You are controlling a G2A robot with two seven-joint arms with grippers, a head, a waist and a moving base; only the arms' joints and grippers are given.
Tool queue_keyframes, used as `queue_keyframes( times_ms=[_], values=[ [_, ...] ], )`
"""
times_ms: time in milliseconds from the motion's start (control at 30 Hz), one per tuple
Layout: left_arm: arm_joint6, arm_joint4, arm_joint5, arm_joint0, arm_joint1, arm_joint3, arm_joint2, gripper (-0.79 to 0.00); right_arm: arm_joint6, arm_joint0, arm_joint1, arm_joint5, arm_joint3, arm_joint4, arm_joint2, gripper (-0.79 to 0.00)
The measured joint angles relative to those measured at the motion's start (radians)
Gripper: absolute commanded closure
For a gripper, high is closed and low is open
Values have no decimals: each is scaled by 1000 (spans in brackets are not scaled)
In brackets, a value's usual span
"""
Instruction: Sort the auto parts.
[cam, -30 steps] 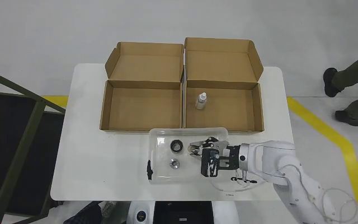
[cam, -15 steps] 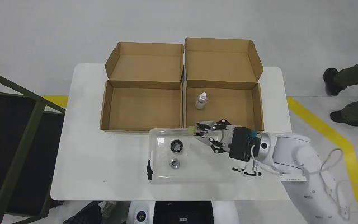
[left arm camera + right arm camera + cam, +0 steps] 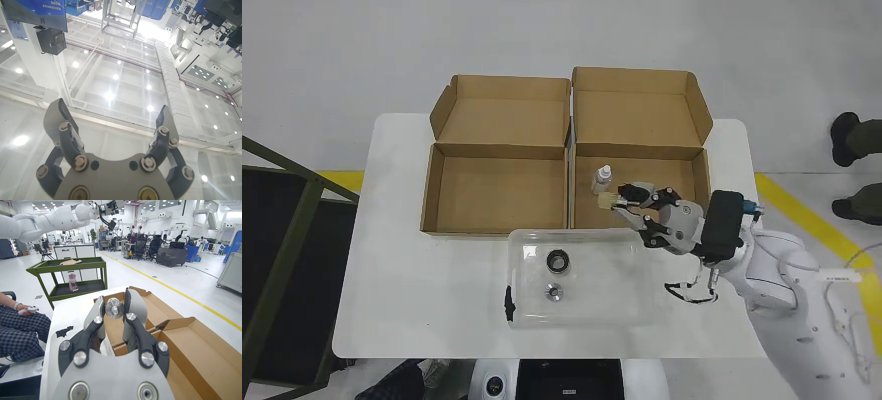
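My right gripper [image 3: 626, 197] [image 3: 114, 308] is shut on a round silver metal part [image 3: 114, 309], held above the right cardboard box [image 3: 687, 205] near its front left corner. A small white bottle [image 3: 602, 179] stands inside that box, just beside the gripper. The left cardboard box [image 3: 497, 193] holds nothing. In the clear plastic tray [image 3: 582, 305] at the table's front lie a dark ring-shaped part [image 3: 558, 262] and a small silver part [image 3: 554, 293]. My left gripper [image 3: 113, 117] is open with nothing between its fingers and points up at the ceiling.
Both boxes have their lids folded back toward the far table edge. A black piece [image 3: 509, 303] sits at the tray's left rim. A green cart [image 3: 71, 275] stands left of the table. Bare tabletop lies to the left of the boxes and tray.
My right gripper has lifted out of the clear tray with the silver part and moved back and right, over the right box. The tray's other parts have not moved.
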Motion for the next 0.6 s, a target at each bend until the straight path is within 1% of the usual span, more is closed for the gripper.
queue_keyframes(
  times_ms=[333,600],
  values=[
    [0,0,0,0,0,0,0,-785,-1,5,0,-12,26,58,18,0],
    [0,0,0,0,0,0,0,-785,17,16,-1,-12,37,44,17,0]
  ],
)
